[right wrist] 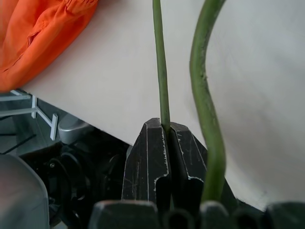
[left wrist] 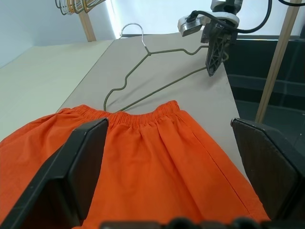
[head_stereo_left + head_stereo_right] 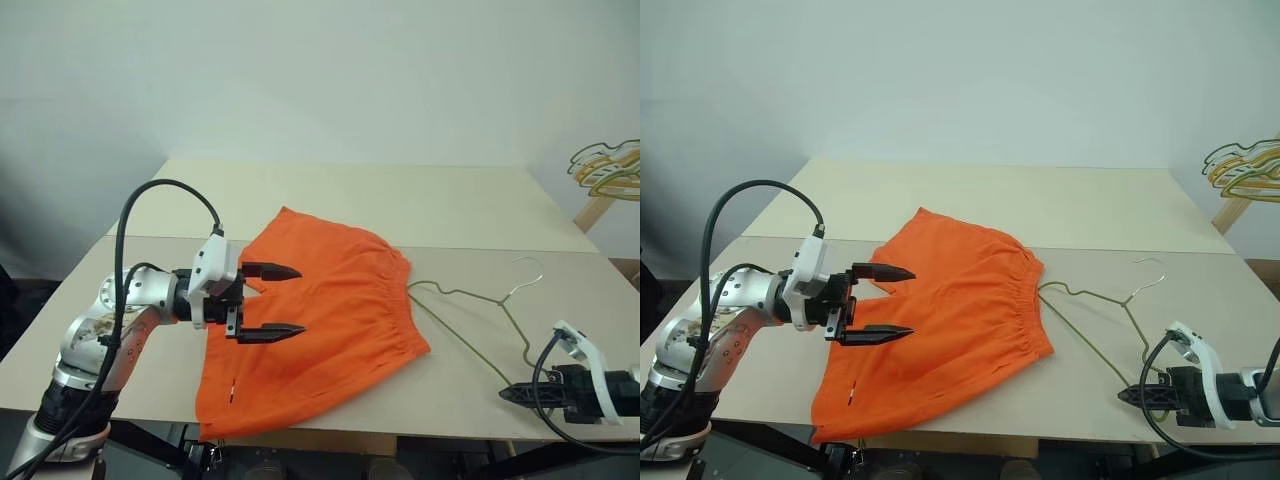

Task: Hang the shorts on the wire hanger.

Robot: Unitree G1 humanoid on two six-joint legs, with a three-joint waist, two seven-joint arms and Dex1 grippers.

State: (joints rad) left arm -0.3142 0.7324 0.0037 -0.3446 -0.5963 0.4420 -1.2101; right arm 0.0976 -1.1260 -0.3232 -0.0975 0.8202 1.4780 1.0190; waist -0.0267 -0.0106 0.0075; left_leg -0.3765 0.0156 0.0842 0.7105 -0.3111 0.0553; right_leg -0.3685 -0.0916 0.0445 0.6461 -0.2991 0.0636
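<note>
The orange shorts point(image 3: 340, 300) lie flat in the middle of the table, waistband toward the right. My left gripper point(image 3: 301, 300) hovers open just above their left half, fingers pointing right, nothing between them. The thin olive wire hanger point(image 3: 460, 340) lies on the table right of the waistband, its hook point(image 3: 530, 263) farther back. My right gripper point(image 3: 503, 394) sits at the table's front right edge, shut on the wire hanger's lower wire point(image 1: 161, 62); the right wrist view shows the wire pinched between the fingertips.
The beige table point(image 3: 400, 200) has a seam running across it, and its front edge passes just under the shorts' hem. A bunch of gold and green hangers point(image 3: 610, 170) on a wooden rail stands beyond the table's far right corner.
</note>
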